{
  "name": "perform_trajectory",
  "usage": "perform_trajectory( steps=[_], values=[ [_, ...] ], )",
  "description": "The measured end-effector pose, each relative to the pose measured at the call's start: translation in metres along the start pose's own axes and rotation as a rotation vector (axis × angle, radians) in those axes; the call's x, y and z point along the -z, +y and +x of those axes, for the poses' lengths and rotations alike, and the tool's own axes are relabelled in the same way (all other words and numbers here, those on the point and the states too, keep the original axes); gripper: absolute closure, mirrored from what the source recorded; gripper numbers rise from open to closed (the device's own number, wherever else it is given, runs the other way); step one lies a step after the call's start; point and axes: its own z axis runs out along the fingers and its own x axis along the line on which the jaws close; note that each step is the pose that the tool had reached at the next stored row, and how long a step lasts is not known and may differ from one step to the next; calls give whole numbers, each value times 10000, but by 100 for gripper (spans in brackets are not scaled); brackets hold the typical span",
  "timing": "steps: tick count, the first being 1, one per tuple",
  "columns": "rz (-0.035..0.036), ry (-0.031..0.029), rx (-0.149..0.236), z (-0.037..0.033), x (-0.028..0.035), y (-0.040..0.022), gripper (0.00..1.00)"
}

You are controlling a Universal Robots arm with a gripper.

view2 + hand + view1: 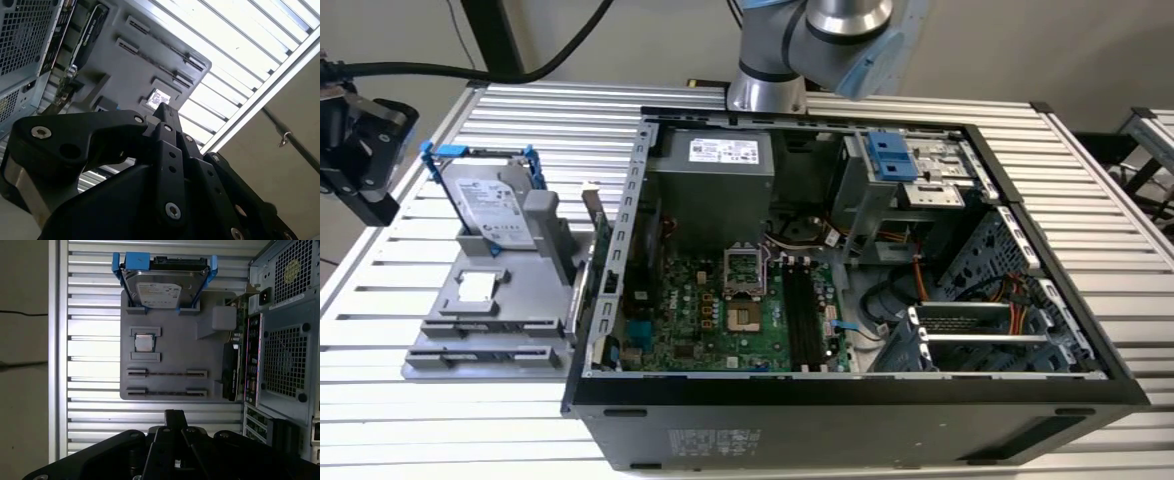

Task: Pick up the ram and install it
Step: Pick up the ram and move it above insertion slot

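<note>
The ram [167, 373] is being seen edge-on in the first wrist view, as a thin dark strip being held upright between two end clips on the gray tray [175, 355]. A second strip just like it is being held in the next row, so which one is meant can't really be told. Nothing is being carried yet.

The gripper [174, 414] is being held high above the tray, roughly over those clips. Its fingers are looking pressed together, with nothing pinched between them.

Stuff that's probably worth being worried about:

- With the tips closed like that, the stick's top edge is likely being lined up for a bump rather than a grab, and the board could get chipped or knocked out of its clips.
- The two strips are being kept close together, so a slightly off approach is risking the wrong one being clipped or both being nudged.
- The bare processor chip [145, 343] is being stored just beside the rows, and the black expansion card [230, 375] is being stood at the tray's edge, so both are being exposed to a stray finger.
- The memory slots [803, 320] are being crowded deep inside the case [854, 395], so a tilted stick is probably going to get jammed.
</note>
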Motion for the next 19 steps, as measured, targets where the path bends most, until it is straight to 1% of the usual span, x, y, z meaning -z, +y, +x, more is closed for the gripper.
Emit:
perform_trajectory(
  steps=[7,9,14,16,19],
  values=[
    [-2,0,2,0,0,0,100],
    [-5,5,83,0,0,0,100],
    [-19,37,641,0,0,0,100],
    [-24,53,931,0,0,0,100],
    [-36,84,1463,0,0,0,100]
  ],
)
